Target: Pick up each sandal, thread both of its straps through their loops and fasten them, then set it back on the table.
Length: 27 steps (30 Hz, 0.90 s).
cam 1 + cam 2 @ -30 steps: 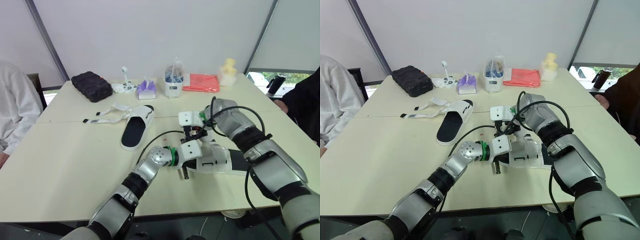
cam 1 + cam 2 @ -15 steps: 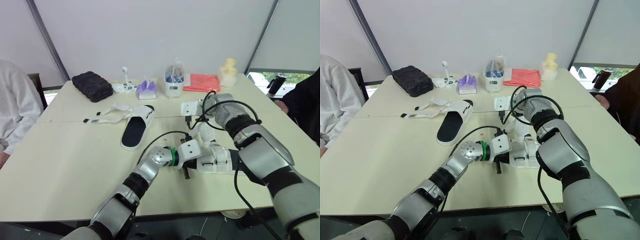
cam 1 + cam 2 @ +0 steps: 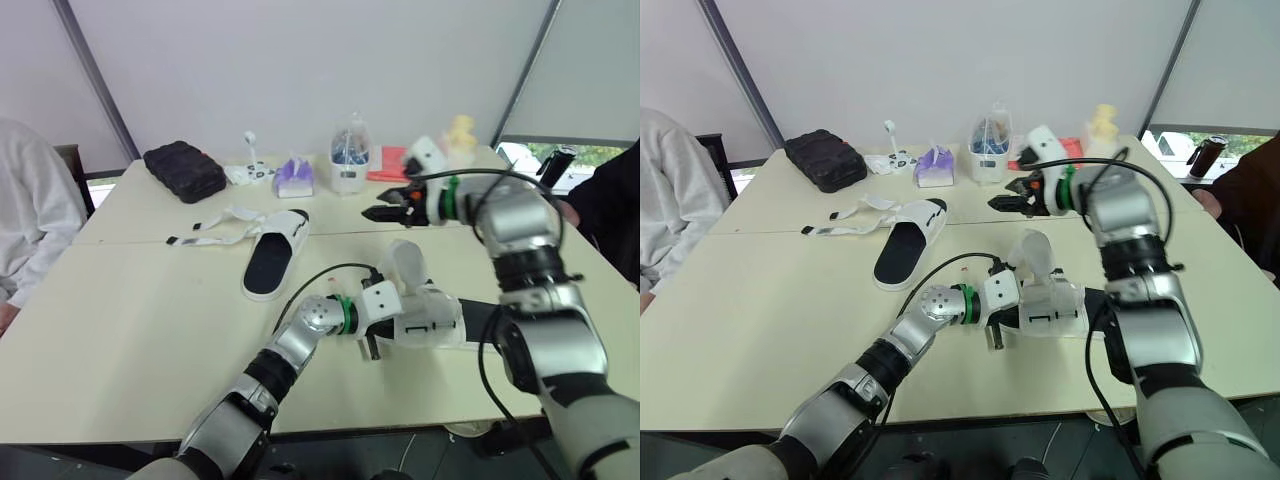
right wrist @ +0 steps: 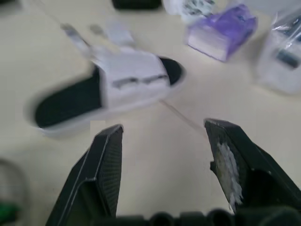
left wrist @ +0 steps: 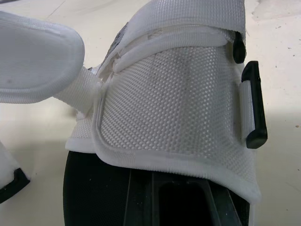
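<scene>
Low on the pale surface [image 3: 140, 320], my left end effector [image 3: 372, 335] sits against the white woven-strap, black-soled sandal [image 3: 430, 318] lying there, to steady it for threading; whether it grips I cannot tell. My right end effector [image 3: 375, 212] hangs open above, ready for the upright loose strap [image 3: 402, 264].

place: lab | cues: bare white wall [image 3: 280, 70], table [image 3: 130, 320], seated person [image 3: 30, 210]
</scene>
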{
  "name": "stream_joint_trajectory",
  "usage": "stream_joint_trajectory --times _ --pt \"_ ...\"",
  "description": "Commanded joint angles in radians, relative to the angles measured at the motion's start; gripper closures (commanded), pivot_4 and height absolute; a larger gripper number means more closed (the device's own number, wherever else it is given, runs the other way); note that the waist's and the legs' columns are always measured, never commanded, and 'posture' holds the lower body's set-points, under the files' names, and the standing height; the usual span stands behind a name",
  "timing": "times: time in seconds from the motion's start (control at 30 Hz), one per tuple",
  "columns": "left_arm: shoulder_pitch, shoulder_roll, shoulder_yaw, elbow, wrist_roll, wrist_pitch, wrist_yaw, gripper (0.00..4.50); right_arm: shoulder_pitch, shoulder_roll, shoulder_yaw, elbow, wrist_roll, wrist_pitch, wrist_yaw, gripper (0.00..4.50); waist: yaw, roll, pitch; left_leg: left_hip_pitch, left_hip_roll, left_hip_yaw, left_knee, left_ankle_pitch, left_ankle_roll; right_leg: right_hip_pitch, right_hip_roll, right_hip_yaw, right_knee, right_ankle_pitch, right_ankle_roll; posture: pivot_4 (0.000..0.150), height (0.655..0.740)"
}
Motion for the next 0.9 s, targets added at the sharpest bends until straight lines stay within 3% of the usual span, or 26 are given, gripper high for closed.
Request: stream_joint_trajectory --times 0.03,0.3,0.9 --pt "0.047 0.018 -0.052 0.029 0.041 0.049 -0.025 4.50 0.065 -0.110 -0.108 -0.082 0.092 0.089 0.007 1.56 0.001 0.000 0.000 0.000 0.000 0.000 0.000 0.000 0.000 0.000 0.000 0.000 0.000 0.000 0.000 0.150 0.7400" --pt "0.081 0.047 -0.073 -0.034 0.041 0.069 -0.057 4.50 0.251 -0.245 -0.110 0.010 0.211 0.115 0.098 1.56 -0.020 0.000 0.000 0.002 0.004 0.006 -0.001 -0.001 0.001 0.000 0.001 0.000 0.000 0.000 0.000 0.150 0.7400" --pt "0.131 0.109 -0.087 -0.148 0.038 0.138 -0.084 4.50 0.125 -0.105 0.086 0.357 0.254 -0.107 0.327 1.56 -0.029 0.000 0.000 0.002 0.005 0.006 -0.001 -0.001 0.001 -0.001 0.002 0.000 0.000 0.000 0.000 0.150 0.7400"
